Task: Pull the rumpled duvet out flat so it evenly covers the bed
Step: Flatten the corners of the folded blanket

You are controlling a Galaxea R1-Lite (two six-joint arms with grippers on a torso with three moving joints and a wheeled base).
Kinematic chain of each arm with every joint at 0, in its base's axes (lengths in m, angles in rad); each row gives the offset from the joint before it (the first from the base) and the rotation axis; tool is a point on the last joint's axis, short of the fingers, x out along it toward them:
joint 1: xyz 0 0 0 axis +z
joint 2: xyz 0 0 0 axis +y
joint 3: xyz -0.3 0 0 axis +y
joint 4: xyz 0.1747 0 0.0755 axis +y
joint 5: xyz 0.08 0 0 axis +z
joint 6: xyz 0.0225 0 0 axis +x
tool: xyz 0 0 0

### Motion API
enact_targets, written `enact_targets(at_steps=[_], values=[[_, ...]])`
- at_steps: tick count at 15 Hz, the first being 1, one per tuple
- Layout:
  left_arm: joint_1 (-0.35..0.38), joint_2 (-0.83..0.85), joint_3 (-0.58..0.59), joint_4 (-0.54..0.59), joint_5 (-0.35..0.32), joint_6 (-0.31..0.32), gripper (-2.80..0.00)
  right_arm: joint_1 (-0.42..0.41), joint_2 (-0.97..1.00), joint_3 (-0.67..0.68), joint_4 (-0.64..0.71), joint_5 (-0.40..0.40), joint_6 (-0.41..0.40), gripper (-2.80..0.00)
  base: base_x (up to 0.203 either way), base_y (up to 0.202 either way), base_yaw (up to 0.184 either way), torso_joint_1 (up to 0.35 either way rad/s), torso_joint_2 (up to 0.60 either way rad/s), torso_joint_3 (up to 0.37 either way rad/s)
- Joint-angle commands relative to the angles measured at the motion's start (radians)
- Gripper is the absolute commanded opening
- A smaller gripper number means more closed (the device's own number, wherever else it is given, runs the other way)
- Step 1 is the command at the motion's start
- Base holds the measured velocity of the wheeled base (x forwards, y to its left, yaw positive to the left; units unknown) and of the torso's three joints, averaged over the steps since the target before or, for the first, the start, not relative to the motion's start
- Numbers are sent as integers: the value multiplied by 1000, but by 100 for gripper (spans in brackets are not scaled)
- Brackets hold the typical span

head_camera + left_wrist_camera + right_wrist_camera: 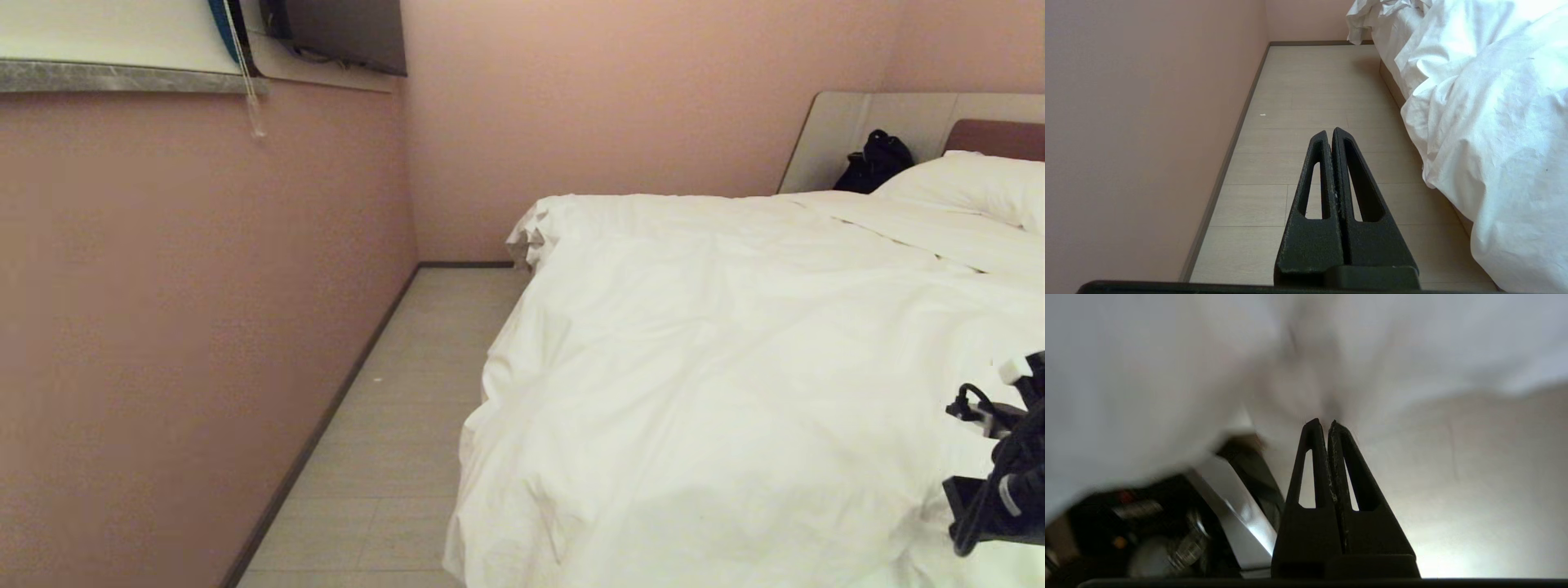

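Both claws are pinched fully together, and neither has hold of anything that I can make out: the left claw [1329, 134] hangs idle over the pale plank floor [1306, 122] in the aisle beside the bed, its two black fingers pressed flat against each other, while the right claw [1323, 425] sits right up against white cloth with its tips touching and no fold visibly caught between them. From where the head looks, the right arm shows only as a dark bundle of cables and housing at the lower right, over the near end of the duvet [694, 343]. That duvet lies puffy and creased across the bed [1392, 85], spilling well down the side toward the pink wall [188, 310], with a crumpled corner bunched at the far edge; the pillow [971, 184] and a black bag [878, 163] rest up by the headboard [1000, 137]. The risk from here, as I judge it, is a pull that gets nowhere: a claw closed on nothing would just skid over the cloth. If it does grab, taking one thin layer could drag the cover askew and slide still more of it off the aisle side, since only one arm is engaged.
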Motion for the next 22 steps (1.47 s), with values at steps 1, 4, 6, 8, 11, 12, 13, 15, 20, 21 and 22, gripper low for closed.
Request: enact_targets(at_steps=[1,4,6,8,11,12,13,15,20,21,22], values=[[0,0,0,0,0,0,-280,-5,-46,36,53,-27,-49,-280,0,0,0,0,0,0],[0,0,0,0,0,0,-280,5,-101,37,42,24,-44,-280,0,0,0,0,0,0],[0,0,0,0,0,0,-280,34,-152,16,45,160,-44,-280,0,0,0,0,0,0],[0,0,0,0,0,1,-280,68,-213,0,48,182,-39,-280,0,0,0,0,0,0],[0,0,0,0,0,0,-280,104,-323,-45,47,260,-8,-280,0,0,0,0,0,0],[0,0,0,0,0,0,-280,118,-354,-57,42,290,11,-280,0,0,0,0,0,0],[0,0,0,0,0,0,-280,144,-380,-69,35,320,39,-280,0,0,0,0,0,0],[0,0,0,0,0,0,-280,207,-415,-86,27,355,107,-280,0,0,0,0,0,0],[0,0,0,0,0,0,-280,368,-441,-92,-96,380,293,-280,0,0,0,0,0,0],[0,0,0,0,0,0,-280,393,-435,-88,-125,381,335,-280,0,0,0,0,0,0],[0,0,0,0,0,0,-280,407,-426,-78,-142,381,357,-280,0,0,0,0,0,0]])
